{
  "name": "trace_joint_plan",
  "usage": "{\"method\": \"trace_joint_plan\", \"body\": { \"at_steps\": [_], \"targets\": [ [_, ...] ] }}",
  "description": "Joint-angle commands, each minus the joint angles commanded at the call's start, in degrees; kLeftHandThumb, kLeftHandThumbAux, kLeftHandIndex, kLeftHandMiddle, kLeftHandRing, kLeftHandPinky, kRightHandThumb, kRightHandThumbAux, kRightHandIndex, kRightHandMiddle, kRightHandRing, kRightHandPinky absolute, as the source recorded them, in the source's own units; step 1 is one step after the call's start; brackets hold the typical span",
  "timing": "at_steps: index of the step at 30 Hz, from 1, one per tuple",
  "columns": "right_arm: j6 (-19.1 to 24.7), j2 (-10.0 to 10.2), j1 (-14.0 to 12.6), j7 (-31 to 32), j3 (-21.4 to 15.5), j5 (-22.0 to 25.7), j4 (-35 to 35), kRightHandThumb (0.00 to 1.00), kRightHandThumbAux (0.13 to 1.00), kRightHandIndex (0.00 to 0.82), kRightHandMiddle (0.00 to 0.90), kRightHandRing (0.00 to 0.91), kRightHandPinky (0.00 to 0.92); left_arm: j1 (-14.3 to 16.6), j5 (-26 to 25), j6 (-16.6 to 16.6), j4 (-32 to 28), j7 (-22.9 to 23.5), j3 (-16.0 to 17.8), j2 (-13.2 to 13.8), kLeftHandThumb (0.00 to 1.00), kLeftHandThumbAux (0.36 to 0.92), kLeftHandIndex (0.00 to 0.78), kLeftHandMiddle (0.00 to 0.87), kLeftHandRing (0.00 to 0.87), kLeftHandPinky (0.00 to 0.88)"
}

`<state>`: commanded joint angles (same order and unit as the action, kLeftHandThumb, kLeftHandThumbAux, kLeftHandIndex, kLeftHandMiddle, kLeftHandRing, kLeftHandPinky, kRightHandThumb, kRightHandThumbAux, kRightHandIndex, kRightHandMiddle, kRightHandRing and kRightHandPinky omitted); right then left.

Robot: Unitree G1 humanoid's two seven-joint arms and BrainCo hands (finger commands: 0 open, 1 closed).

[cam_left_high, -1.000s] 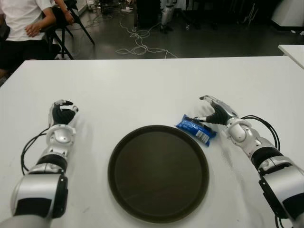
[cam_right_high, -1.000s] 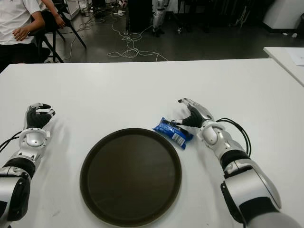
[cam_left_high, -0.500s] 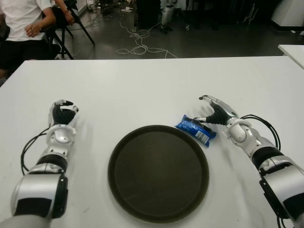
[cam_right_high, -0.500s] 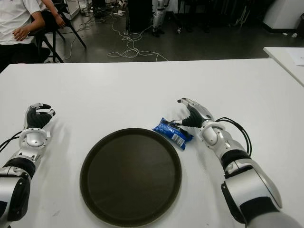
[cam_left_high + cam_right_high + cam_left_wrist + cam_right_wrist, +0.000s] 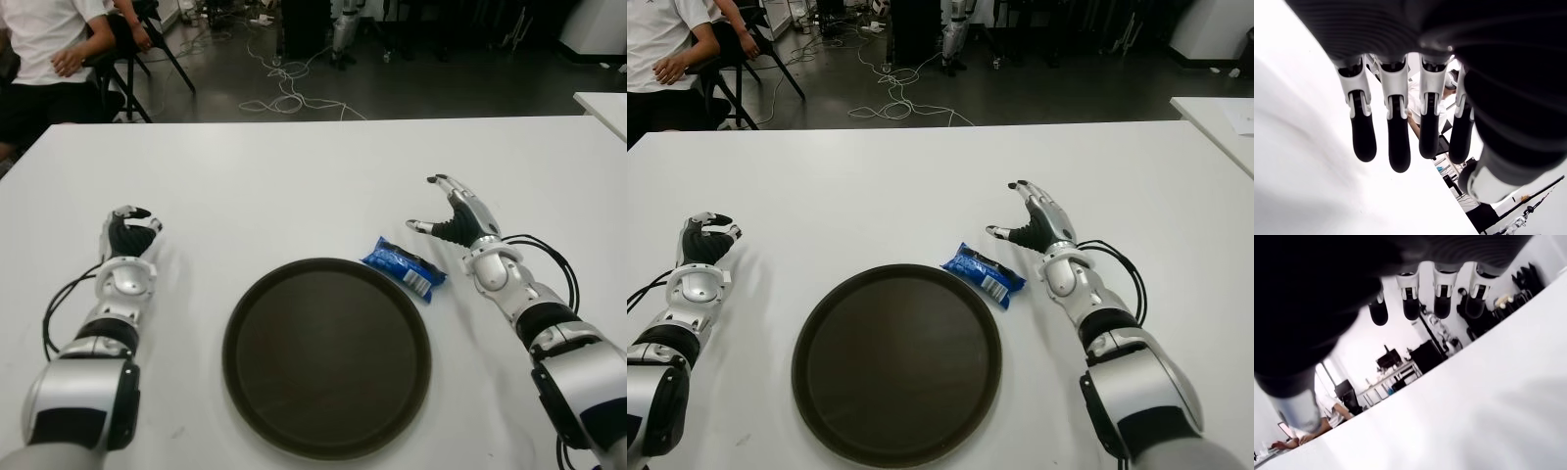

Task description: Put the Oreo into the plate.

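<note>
A blue Oreo packet (image 5: 404, 268) lies on the white table (image 5: 294, 186), touching the right rim of the round dark plate (image 5: 326, 354). My right hand (image 5: 452, 215) hovers just right of the packet, lifted off it, fingers spread and holding nothing. In the right wrist view the fingertips (image 5: 1409, 306) are extended with only table and room beyond them. My left hand (image 5: 129, 231) shows at the far left of the table, well away from the plate, fingers (image 5: 1393, 132) relaxed and holding nothing.
A person in a white shirt (image 5: 44, 44) sits beyond the table's far left corner. Cables (image 5: 284, 88) lie on the dark floor behind. Another white table's corner (image 5: 605, 103) shows at the right edge.
My right hand has let go of the Oreo packet and drawn back up and to the right, fingers spreading. The packet stays at the plate's rim. The left hand has not moved.
</note>
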<state>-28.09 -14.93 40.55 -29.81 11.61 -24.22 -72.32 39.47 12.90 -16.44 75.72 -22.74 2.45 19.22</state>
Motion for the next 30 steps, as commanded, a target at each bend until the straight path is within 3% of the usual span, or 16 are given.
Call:
{"method": "trace_joint_plan", "body": {
  "at_steps": [10,19,25,30],
  "targets": [
    [-1.9,1.2,0.1,-6.3,-1.9,0.9,-0.7,0.054,0.748,0.0,0.0,0.009,0.057,0.0,-0.2,0.0,0.1,0.5,0.3,0.0,0.673,0.721,0.398,0.293,0.332,0.352],
    [-1.0,1.4,0.1,-6.5,-2.1,1.0,-1.0,0.03,0.723,0.0,0.0,0.0,0.033,0.0,0.1,0.3,0.1,0.3,0.1,0.0,0.675,0.72,0.399,0.302,0.341,0.361],
    [-0.2,1.5,0.1,-5.8,-2.5,1.3,-1.1,0.046,0.716,0.0,0.0,0.006,0.064,-0.1,-0.1,0.3,0.1,0.6,0.3,0.0,0.673,0.721,0.398,0.295,0.336,0.356],
    [0.2,1.8,0.0,-3.7,-2.6,1.5,-1.0,0.043,0.703,0.0,0.043,0.08,0.11,-0.1,-0.6,0.3,0.1,1.0,0.7,-0.1,0.673,0.721,0.398,0.292,0.332,0.356]
  ]
}}
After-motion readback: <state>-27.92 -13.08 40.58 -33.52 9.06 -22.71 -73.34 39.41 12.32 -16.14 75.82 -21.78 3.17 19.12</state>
